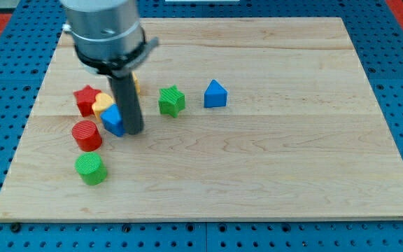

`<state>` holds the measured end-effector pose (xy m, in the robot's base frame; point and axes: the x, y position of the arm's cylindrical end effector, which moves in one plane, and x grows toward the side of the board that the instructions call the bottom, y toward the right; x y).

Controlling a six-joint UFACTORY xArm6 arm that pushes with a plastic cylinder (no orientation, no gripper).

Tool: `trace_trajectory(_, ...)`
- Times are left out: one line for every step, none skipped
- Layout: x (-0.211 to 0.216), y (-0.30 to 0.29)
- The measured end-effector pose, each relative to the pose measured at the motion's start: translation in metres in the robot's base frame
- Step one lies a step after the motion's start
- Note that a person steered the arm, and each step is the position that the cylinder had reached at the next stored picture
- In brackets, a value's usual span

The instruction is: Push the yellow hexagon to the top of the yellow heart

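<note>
Arm comes in from the far left corner of the board (271,175), big grey housing up top with the dark rod hanging straight down, pretty much vertical. My tip (134,131) sits on the wood right against the right side of a blue block (112,120), whose shape I can't really make out since the rod cuts across it. No jaws on this thing, just a bare rod, so it isn't holding anything, only touching. The yellow heart (103,103) is tucked just left of the rod, squeezed between a red star (86,99) on its left and the blue block on its near right. The yellow hexagon (136,85) is mostly hidden behind the rod, only a sliver of yellow peeking out on the right of it, a bit farther back than the heart. A red cylinder (87,135) sits just nearer than that cluster and a green cylinder (90,169) nearer again, getting close to the near-left edge. Off to the right there's a green star (172,100) and a blue block with a peaked top (215,94), both well apart from the cluster. Everything is bunched on the left side, so the whole right half and the near right are open wood, and there's a fair strip of free board behind the cluster toward the far edge too.
</note>
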<state>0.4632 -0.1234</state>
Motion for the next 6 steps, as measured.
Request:
trace_trajectory(-0.022, -0.015)
trace_trajectory(-0.044, 0.002)
trace_trajectory(-0.065, 0.028)
trace_trajectory(-0.087, 0.04)
trace_trajectory(-0.103, 0.003)
trace_trajectory(-0.09, -0.027)
